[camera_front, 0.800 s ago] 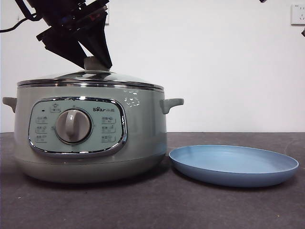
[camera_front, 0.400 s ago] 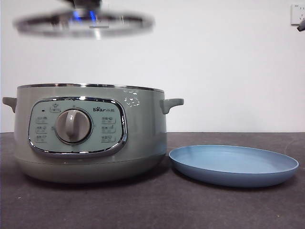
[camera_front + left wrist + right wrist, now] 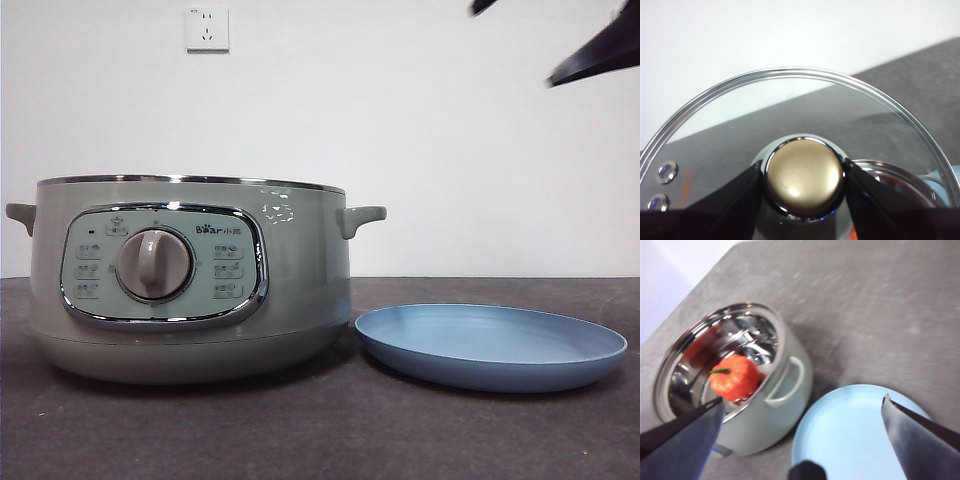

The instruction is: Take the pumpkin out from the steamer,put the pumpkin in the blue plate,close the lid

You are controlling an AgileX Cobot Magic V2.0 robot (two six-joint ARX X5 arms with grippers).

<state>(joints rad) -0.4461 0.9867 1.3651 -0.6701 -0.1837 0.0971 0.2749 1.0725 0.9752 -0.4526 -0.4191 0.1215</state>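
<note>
The steamer stands uncovered on the dark table, with the blue plate just beside its right handle. The pumpkin sits inside the steamer, stem sideways. The left gripper is clenched on the knob of the lid, held off the steamer. The right gripper hangs above the steamer and plate, jaws spread wide, grasping nothing.
</note>
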